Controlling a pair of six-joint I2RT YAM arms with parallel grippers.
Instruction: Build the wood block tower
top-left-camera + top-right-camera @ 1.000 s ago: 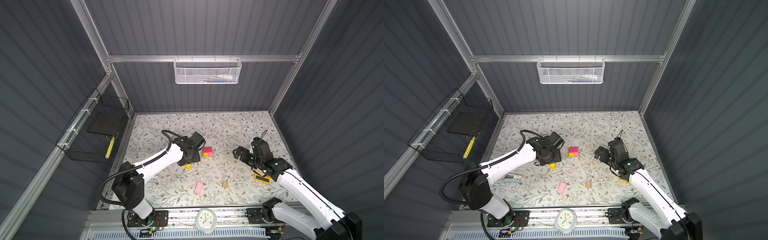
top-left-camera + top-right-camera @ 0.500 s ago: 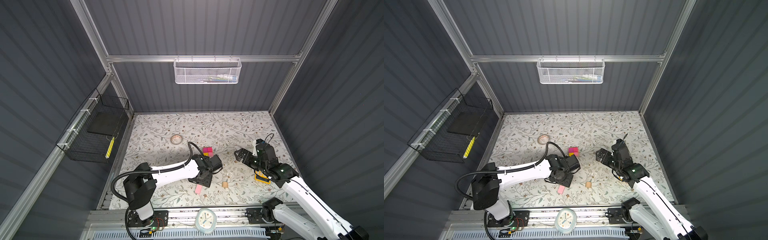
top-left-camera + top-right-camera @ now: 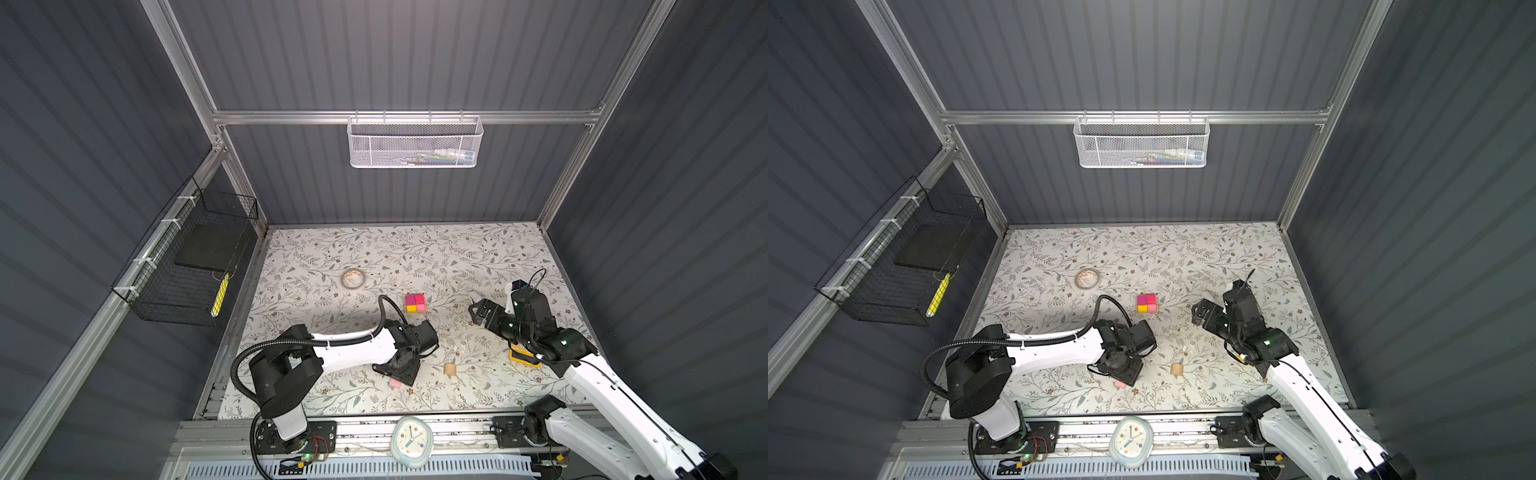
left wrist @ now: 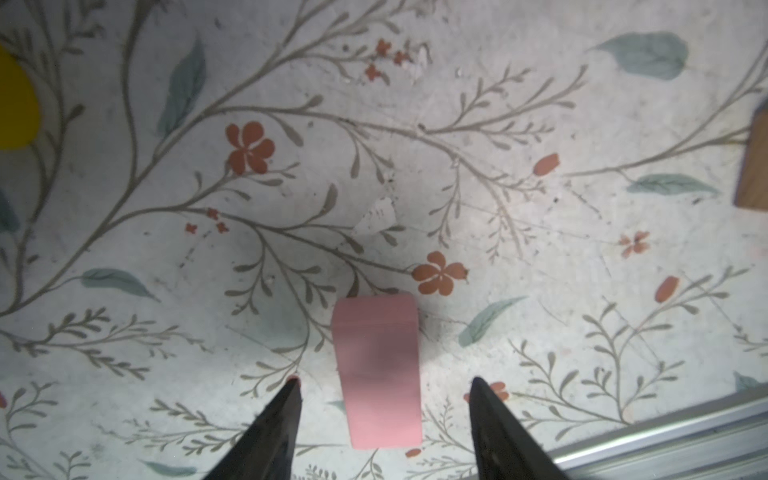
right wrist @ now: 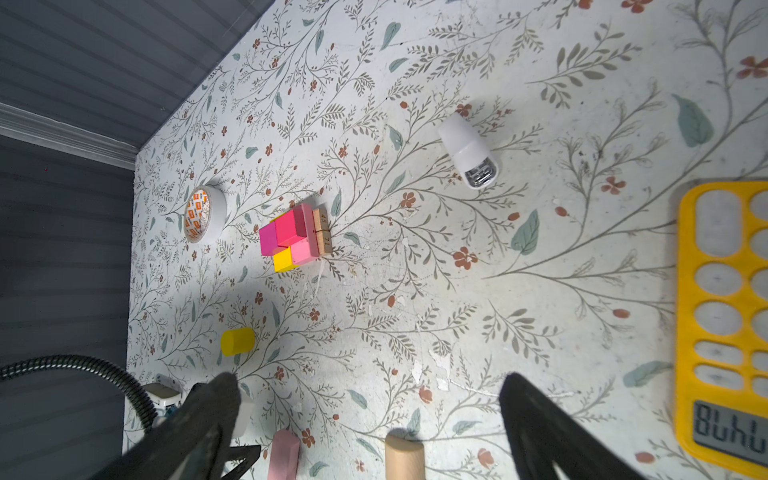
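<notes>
The tower point(image 3: 415, 303) point(image 3: 1147, 303) is a low cluster of magenta, pink, yellow and tan wood blocks point(image 5: 293, 237) mid-table. A pink bar point(image 4: 378, 370) point(image 3: 395, 383) lies flat near the front edge. My left gripper point(image 4: 384, 386) point(image 3: 398, 377) hangs over it, open, with a finger on each side and a gap to both. A tan cylinder point(image 3: 449, 369) point(image 5: 404, 457) lies to the bar's right. A yellow cylinder point(image 5: 237, 341) lies behind the left arm and is hidden in both top views. My right gripper point(image 3: 478, 309) point(image 5: 370, 380) is open and empty, right of the tower.
A yellow-orange calculator point(image 5: 723, 316) point(image 3: 524, 357) lies under the right arm. A small white object point(image 5: 469, 153) sits behind the right gripper, and a tape roll point(image 3: 353, 278) lies back left of the tower. The table's front rail point(image 4: 665, 432) runs close to the pink bar.
My left arm swung from beside the tower to the front and came down over the pink bar, its jaws narrowing a little. The right arm shifted slightly and stayed open.
</notes>
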